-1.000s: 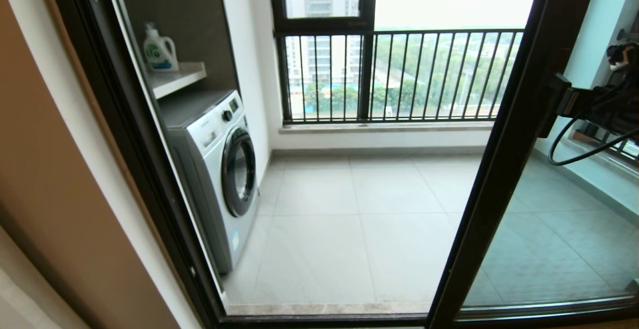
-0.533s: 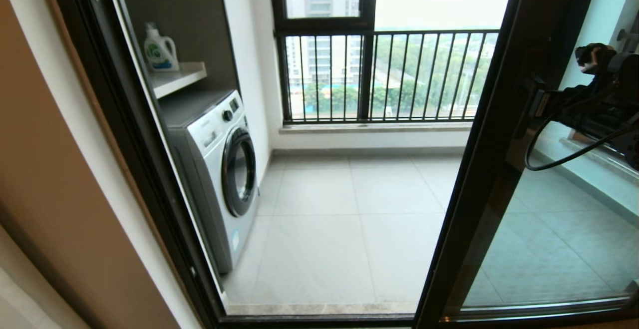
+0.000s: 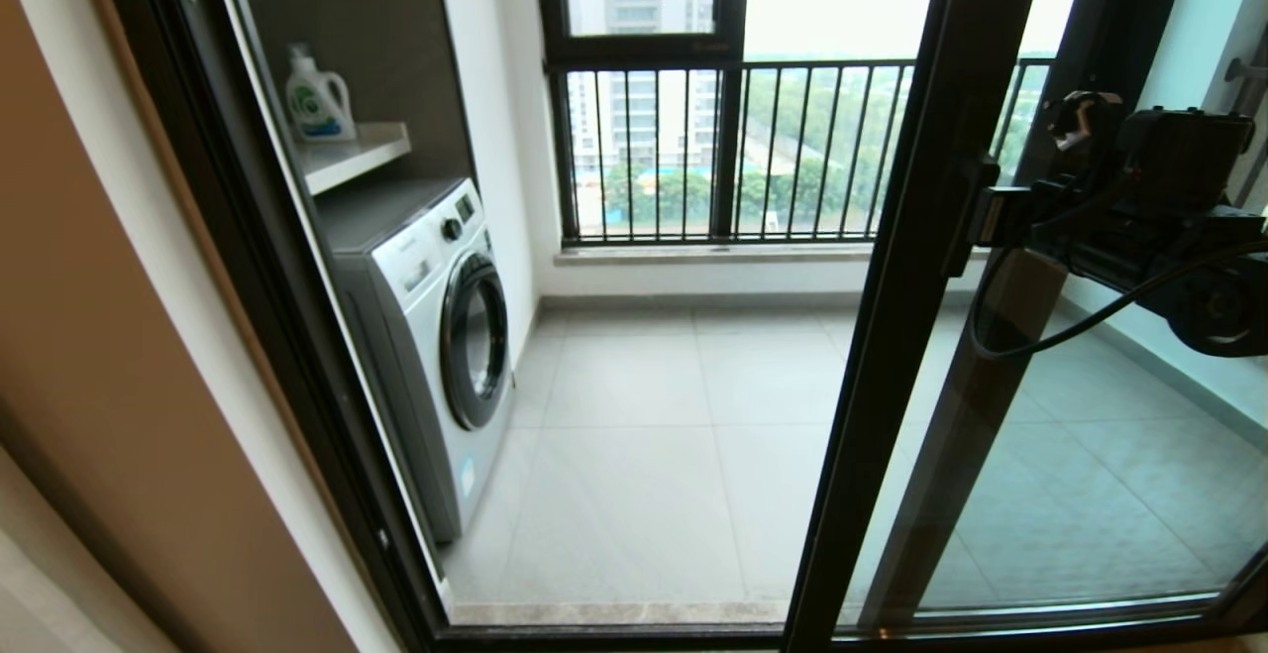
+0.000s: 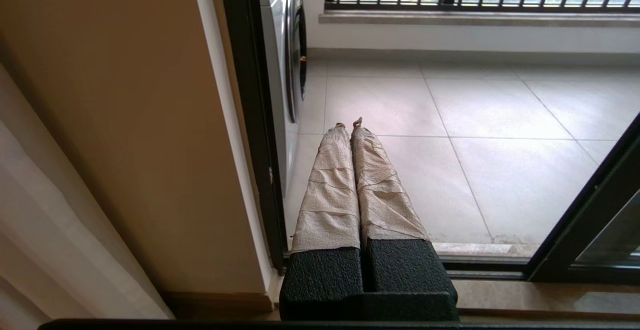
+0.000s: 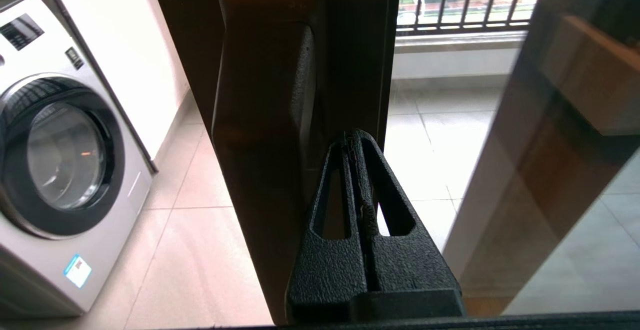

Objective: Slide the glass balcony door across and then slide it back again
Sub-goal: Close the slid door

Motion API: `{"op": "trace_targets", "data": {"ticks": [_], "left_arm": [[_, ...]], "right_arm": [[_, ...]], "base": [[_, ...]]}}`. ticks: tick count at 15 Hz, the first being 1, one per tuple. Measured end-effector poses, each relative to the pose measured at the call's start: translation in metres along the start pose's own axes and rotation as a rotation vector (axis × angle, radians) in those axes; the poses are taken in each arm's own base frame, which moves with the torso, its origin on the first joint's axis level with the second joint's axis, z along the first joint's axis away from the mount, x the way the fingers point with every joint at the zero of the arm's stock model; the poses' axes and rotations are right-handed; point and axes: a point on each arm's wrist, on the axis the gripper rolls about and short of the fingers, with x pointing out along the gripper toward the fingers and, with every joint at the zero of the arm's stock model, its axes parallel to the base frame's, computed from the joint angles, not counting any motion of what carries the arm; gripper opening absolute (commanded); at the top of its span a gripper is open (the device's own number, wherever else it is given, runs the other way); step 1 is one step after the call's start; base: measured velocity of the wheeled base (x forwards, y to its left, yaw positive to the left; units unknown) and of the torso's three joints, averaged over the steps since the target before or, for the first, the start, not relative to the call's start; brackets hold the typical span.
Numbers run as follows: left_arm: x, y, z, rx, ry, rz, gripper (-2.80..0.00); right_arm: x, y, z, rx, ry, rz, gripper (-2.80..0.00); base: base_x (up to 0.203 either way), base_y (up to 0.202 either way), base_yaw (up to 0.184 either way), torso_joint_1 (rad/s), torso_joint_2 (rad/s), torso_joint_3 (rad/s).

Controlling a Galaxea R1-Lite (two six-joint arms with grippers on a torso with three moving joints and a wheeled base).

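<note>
- Glass balcony door [image 3: 921, 267] stands partly across the opening, right of frame centre.
- Right end effector [image 5: 356, 137], fingers together, apparently presses the door's handle [image 5: 300, 114]; next, push leftward.
- Left end effector [image 4: 350, 129], fingers together, idles lower left.

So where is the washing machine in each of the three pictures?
Head view: the washing machine stands left of centre on the balcony floor, under a shelf.
Left wrist view: only a thin strip of it shows at the top, beyond the shut left gripper.
Right wrist view: it fills the left side, beside the glass balcony door that the shut right gripper touches.
Shared landmark: its round porthole.
</note>
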Motion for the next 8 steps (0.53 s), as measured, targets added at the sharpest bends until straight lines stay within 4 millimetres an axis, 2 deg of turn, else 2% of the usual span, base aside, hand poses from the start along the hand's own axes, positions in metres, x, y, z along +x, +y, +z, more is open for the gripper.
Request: {"op": "trace_targets", "data": {"ticks": [8], "left_arm": [[0.0, 0.0, 0.0, 0.0, 0.0, 0.0, -2.8]], "right_arm": [[0.021, 0.061, 0.001, -0.001, -0.028, 0.039, -2.8]], "base": [[0.0, 0.0, 0.0, 0.0, 0.0, 0.0]]}}
